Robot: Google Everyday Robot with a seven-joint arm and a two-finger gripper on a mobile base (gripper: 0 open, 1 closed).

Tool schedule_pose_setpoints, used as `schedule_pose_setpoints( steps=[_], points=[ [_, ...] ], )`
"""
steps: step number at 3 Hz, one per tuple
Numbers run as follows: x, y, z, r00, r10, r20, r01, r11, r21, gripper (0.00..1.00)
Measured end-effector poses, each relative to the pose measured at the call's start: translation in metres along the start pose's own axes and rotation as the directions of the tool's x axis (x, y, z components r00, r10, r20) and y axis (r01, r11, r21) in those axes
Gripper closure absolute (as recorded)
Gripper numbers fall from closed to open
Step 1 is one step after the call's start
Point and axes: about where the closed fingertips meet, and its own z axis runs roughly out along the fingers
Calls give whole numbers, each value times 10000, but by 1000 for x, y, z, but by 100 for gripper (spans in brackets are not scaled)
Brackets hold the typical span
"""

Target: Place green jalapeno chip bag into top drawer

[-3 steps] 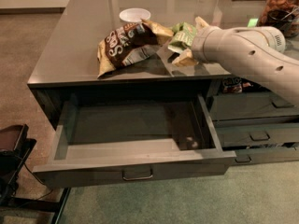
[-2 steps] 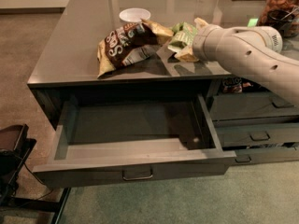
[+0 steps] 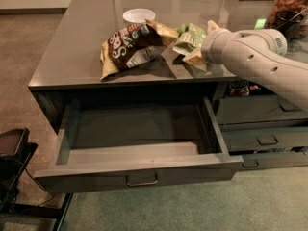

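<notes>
Bag [image 3: 189,36]: green, crumpled, lying on the counter [image 3: 82,47] just beside the brown bag [image 3: 126,44]. Not yet in the drawer.
Gripper [image 3: 201,44]: mine, at the bag's right edge. Whether it has hold of the bag I cannot tell.
Drawer [image 3: 139,171]: open below the counter's front edge.
Done: drawer open, gripper at the bag.
Left, by my judgement: secure the bag, lift, carry past the edge, lower in, let go.

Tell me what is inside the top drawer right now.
Only the top drawer's bare floor shows; its rear corners sit in shadow. The green jalapeno chip bag lies on the countertop, the gripper at it, half hidden by the arm.
</notes>
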Motion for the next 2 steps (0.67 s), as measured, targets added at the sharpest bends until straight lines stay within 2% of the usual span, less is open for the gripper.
schedule_pose_setpoints(
  steps=[1, 2],
  points=[
    [1, 0, 3, 9999, 89, -57, -89, 9999, -48, 19],
    [-1, 1, 6, 9998, 165, -61, -166, 9998, -95, 26]
  ],
)
